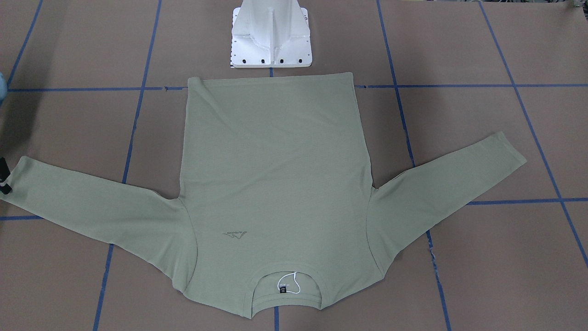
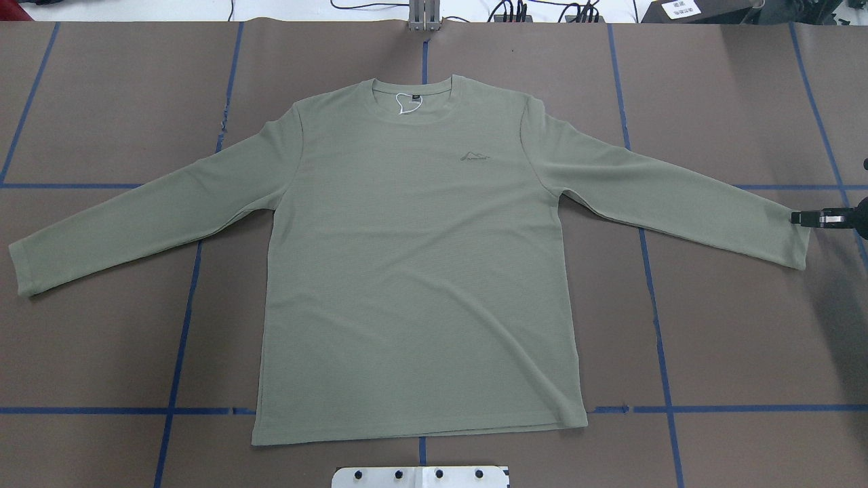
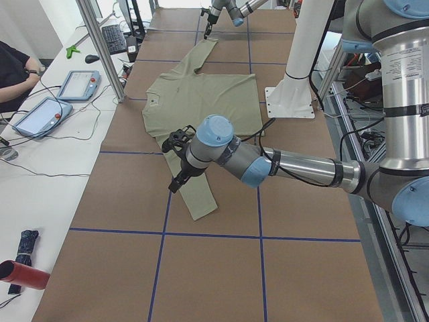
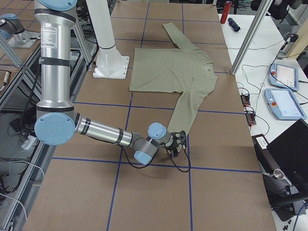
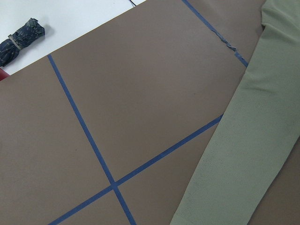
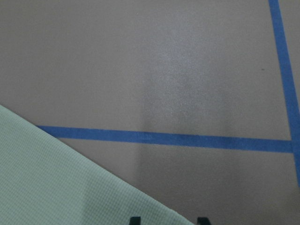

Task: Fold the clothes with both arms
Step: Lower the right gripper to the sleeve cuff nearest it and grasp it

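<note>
now the shirt (image 2: 413, 271) lies flat; my right pincer (image 2: 800, 217), tips parted, sits end-on at the right cuff (image 2: 801, 237); left pincer (image 3: 176, 182) hangs over the left sleeve (image 3: 199, 198), grip i cannot tell.

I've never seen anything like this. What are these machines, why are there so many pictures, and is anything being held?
These are two robot arms, meant to fold the green shirt spread flat on a brown table marked with blue tape. Two pictures look down from above, from opposite sides; two look along the table from its ends; two come from cameras on the wrists. The right arm has its jaws open at one cuff; the left arm hovers near the other sleeve, its jaws unclear. Nothing seems gripped.
</note>
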### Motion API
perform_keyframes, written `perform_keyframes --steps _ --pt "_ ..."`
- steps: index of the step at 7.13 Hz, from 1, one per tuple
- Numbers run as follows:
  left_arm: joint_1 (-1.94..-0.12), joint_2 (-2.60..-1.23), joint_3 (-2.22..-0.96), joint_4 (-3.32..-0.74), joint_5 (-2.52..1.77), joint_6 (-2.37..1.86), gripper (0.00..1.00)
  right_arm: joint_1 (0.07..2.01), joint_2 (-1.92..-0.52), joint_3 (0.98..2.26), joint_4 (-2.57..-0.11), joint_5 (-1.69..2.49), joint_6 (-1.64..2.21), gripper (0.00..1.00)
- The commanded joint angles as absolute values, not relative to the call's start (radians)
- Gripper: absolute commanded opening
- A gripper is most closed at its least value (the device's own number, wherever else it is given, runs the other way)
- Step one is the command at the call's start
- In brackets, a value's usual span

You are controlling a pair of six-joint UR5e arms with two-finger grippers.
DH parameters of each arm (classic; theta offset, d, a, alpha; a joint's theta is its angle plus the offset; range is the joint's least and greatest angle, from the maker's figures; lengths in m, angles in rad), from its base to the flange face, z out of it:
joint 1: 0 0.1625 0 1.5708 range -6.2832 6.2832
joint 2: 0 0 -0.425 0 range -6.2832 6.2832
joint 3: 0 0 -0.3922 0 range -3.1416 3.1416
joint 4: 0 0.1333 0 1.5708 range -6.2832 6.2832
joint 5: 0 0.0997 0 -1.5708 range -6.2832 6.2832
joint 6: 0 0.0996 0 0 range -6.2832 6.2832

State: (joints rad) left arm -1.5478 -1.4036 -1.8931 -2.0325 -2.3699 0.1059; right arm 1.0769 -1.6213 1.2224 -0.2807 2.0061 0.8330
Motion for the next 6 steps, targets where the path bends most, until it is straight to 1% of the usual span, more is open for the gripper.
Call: perform_keyframes --steps 1,2,3,4,5,6 --pt "-1.549 -1.402 -1.894 -2.033 -2.370 0.106 1.00 1.077 -1.620 1.224 -0.281 2.006 0.836 0.00" --pt "-1.548 -1.404 -1.894 -2.033 -2.370 0.106 1.00 1.077 -1.620 1.229 -0.281 2.009 0.836 0.00" --pt "-1.548 -1.404 -1.891 -2.034 -2.370 0.106 1.00 1.081 -1.626 1.268 -0.293 2.020 0.838 0.00" --pt "-1.548 -1.404 -1.890 -2.034 -2.370 0.106 1.00 1.125 -1.625 1.323 -0.352 2.069 0.838 0.00" --pt "-1.549 -1.402 -1.890 -2.033 -2.370 0.106 1.00 1.197 -1.626 1.427 -0.470 2.145 0.839 0.00" --pt "-1.549 -1.402 -1.888 -2.034 -2.370 0.107 1.00 1.207 -1.634 1.547 -0.600 2.138 0.850 0.00"
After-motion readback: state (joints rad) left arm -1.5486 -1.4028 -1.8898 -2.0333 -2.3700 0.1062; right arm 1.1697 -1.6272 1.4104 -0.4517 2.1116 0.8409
